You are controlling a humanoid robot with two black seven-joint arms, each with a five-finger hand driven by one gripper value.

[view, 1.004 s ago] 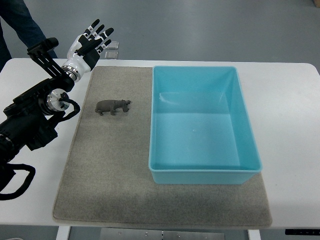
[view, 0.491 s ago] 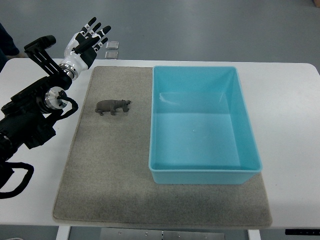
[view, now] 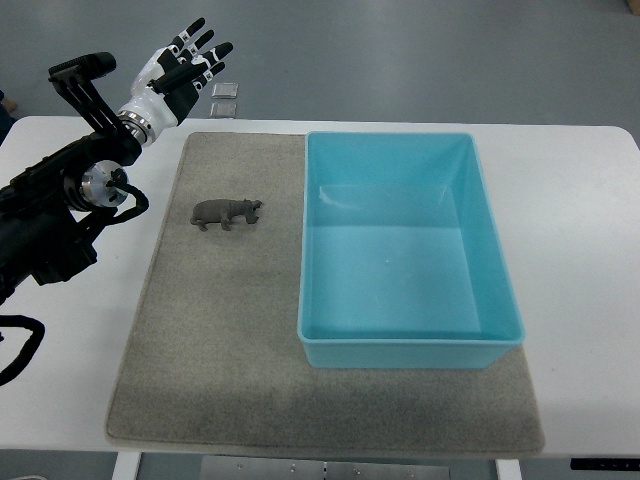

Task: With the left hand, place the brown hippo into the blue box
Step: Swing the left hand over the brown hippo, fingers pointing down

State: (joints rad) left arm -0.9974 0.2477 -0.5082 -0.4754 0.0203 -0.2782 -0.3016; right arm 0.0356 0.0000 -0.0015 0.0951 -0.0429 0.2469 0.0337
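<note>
Left hand [view: 180, 68] is raised beyond the tabletop's [view: 70, 300] far left corner, fingers spread, holding and touching nothing. Nearest the camera, a grey felt-like mat [view: 220, 360] lies flat on the white tabletop. On the mat's right part stands the blue box [view: 505, 290], rectangular, smooth plastic, open-topped. Brown hippo [view: 227, 212] stands upright on the mat, left of the box and apart from it, long axis left-right, head toward the box. Two small pale squares [view: 224, 98] lie on the floor beyond.
</note>
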